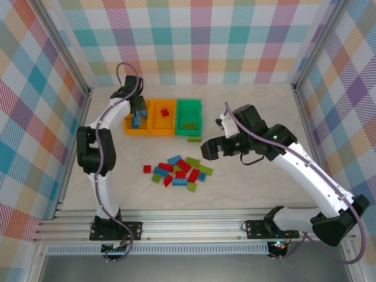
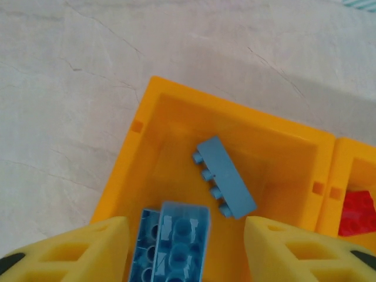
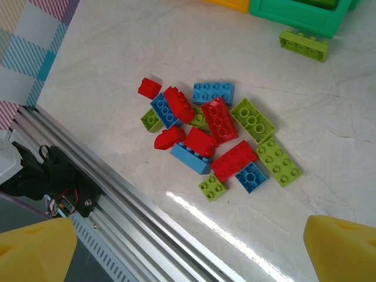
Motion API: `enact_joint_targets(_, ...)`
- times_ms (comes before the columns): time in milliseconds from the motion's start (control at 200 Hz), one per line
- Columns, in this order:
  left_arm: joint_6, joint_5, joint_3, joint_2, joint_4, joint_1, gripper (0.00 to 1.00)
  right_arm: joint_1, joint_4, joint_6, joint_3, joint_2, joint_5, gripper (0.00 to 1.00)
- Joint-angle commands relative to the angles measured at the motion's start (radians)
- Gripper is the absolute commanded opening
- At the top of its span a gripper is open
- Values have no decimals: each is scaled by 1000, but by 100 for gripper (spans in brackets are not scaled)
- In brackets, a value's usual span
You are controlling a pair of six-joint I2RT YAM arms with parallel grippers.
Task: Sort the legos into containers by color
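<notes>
Left end effector [image 2: 185, 235] seen open, blue brick [image 2: 176, 244] loose between fingers; right end effector [image 3: 191, 235] open, brick pile [image 3: 217, 138] ahead.

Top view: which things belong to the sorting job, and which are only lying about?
Job: heap of small red, blue and lime plastic bricks; lone lime plastic brick; left orange rectangular plastic bin; middle orange rectangular plastic bin; green rectangular plastic bin.
Lying about: grey metal rail; plaid walls.

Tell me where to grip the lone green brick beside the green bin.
Probably across its two long sides, from straight above. The green brick lies on its side, studs toward the bin, slightly apart from the green bin, so both long sides look reachable, and its width is the narrower span.
</notes>
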Motion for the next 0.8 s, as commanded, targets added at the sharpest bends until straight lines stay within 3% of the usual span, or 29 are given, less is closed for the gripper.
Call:
enact_joint_targets(0,13,45,37,-70,-11,5,62,5,17,14,-15,-13,35,100)
enact_joint_targets(120,-22,92,-31,-177,-29,2,63,4,22,34,-22,17,110,100)
enact_joint_targets(250,-100,199,-219,-411,-6,-41,62,4,55,67,-32,91,264,100)
enact_joint_targets(320,-95,216,-327,-531,16,-125,62,2,73,111,-10,167,342,100)
enact_joint_targets(450,-33,172,-495,-680,31,-311,63,3,227,259,-18,313,348,100)
enact_joint_targets(580,-14,126,-639,-831,4,-375,64,14,384,315,-28,461,370,100)
enact_joint_targets(705,83,150,-728,-1003,-82,-376,77,15,459,309,12,587,380,100)
enact_joint_targets(795,191,226,-734,-1081,-192,-376,94,15,482,319,42,674,374,100)
